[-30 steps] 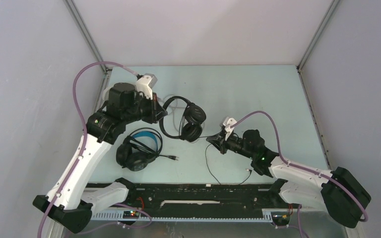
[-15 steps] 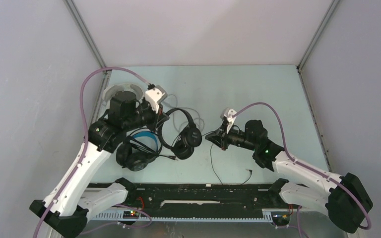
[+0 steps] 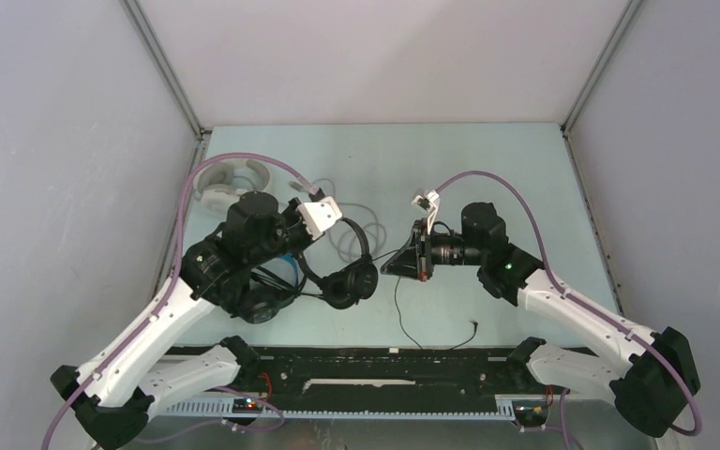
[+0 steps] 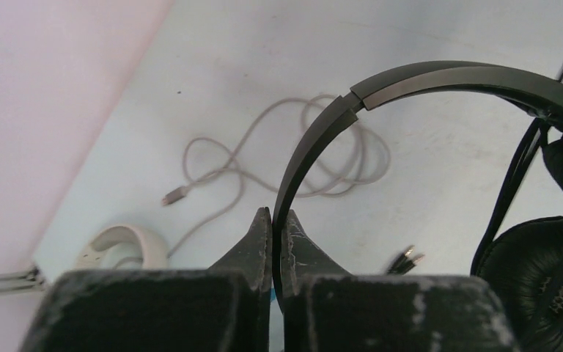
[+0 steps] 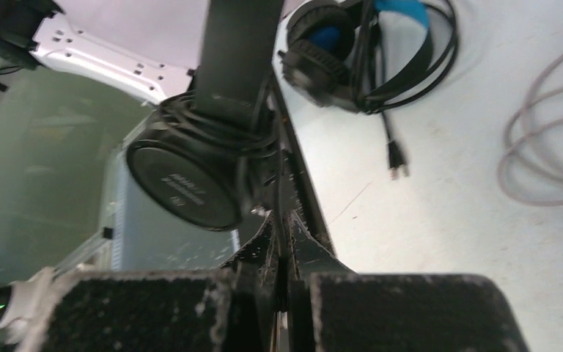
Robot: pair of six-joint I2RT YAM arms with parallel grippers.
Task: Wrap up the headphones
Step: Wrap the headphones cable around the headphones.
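The thin black on-ear headphones [image 3: 349, 277] hang well above the table between the arms. My left gripper [image 4: 273, 217] is shut on their headband [image 4: 410, 79], whose ear cup [image 4: 535, 271] shows at the right. My right gripper [image 5: 282, 220] is shut on their thin black cord, which is wound around the stem above the other ear cup [image 5: 187, 183]. The black pair with the blue headband [image 3: 262, 292] lies under the left arm. The white pair [image 3: 230, 176] sits at the back left, its grey cable [image 3: 342, 236] loose on the table.
The cord's free end trails from my right gripper [image 3: 392, 267] down to a plug [image 3: 473, 325] near the front rail. Grey enclosure walls stand close on both sides and behind.
My left arm turned the black on-ear headphones, uncovering the white pair. My right arm rose, keeping its hold on the cord.
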